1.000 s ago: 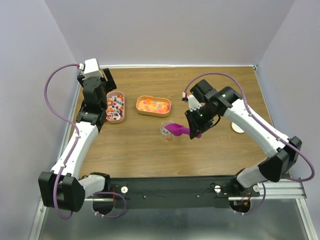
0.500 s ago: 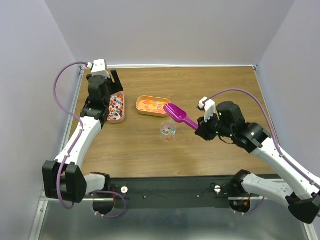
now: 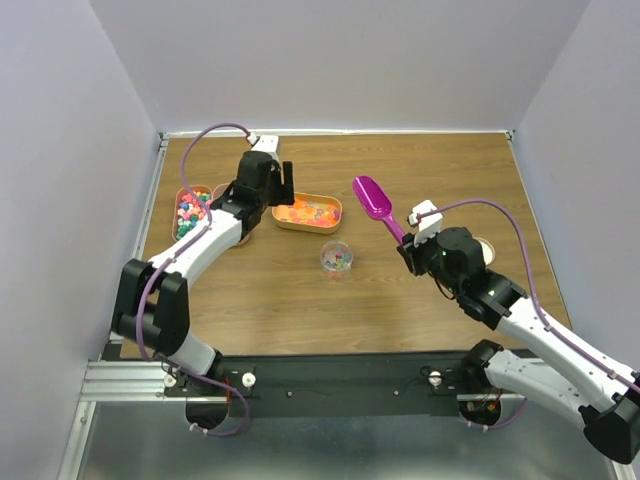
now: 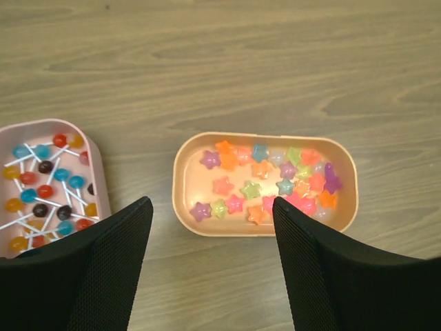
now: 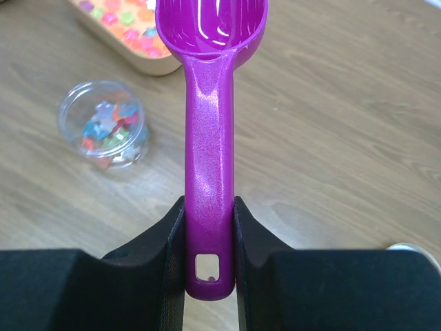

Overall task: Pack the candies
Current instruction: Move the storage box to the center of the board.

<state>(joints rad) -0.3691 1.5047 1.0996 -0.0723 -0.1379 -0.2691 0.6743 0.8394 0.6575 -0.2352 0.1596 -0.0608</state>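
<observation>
Star-shaped candies (image 4: 265, 181) in several colours fill a peach tray (image 3: 281, 213) (image 4: 180, 172). More candies lie in a small clear cup (image 3: 336, 258) (image 5: 107, 124) standing in front of it. My left gripper (image 3: 277, 192) (image 4: 210, 207) hovers open over the tray's left end, holding nothing. My right gripper (image 3: 409, 243) (image 5: 209, 207) is shut on the handle of the magenta scoop (image 3: 373, 198) (image 5: 209, 158), held in the air to the right of the tray and cup. No candy shows in the visible part of the scoop's bowl.
A second tray with lollipops (image 4: 48, 179) lies left of the star tray, mostly under my left arm in the top view. A third tray of small candies (image 3: 190, 207) sits at the far left edge. A white lid (image 3: 486, 250) (image 5: 413, 249) lies behind my right wrist.
My left gripper swung right from the lollipop tray to the star tray. My right gripper swung the scoop from over the cup toward the back.
</observation>
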